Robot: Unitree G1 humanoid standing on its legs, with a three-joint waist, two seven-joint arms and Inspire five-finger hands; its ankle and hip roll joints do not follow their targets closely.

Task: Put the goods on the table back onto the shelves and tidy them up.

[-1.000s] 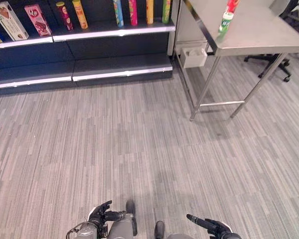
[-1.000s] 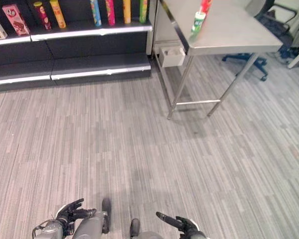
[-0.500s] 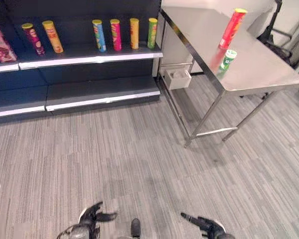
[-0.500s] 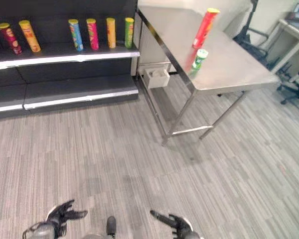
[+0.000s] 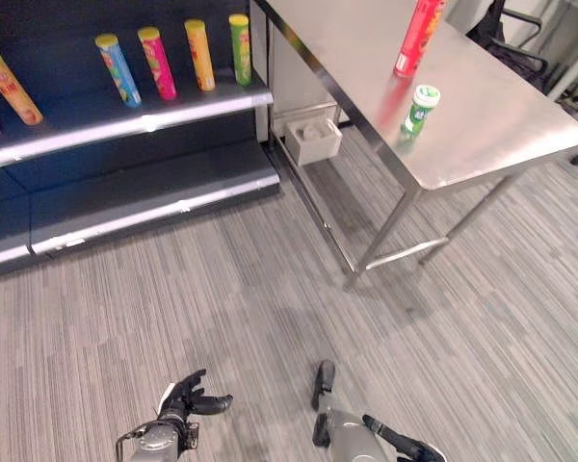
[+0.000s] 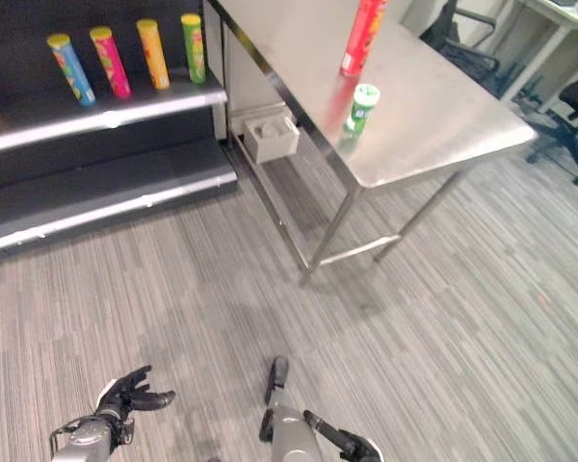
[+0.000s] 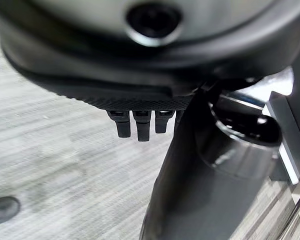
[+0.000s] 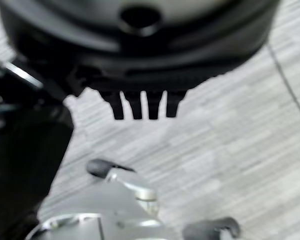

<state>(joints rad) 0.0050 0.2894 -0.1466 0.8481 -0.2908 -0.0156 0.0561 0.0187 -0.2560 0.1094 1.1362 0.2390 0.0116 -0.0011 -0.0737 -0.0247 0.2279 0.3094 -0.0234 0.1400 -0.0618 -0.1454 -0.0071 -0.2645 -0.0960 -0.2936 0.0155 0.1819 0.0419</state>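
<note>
On the steel table at the upper right stand a tall red can and a short green can, close together near its left edge. The dark shelves at the upper left hold a row of upright cans: orange, blue, pink, yellow and green. My left hand hangs low over the floor, fingers spread, holding nothing. My right hand is also low, fingers straight and empty. Both hands are far from the table and the shelves.
A white box sits on the floor between the shelves and the table legs. Office chairs stand beyond the table on the right. The lower shelf board is bare. Grey striped carpet lies between me and the furniture.
The camera has swung right and closer, so the table and its two cans now sit nearer the middle. Both hands stay low and empty.
</note>
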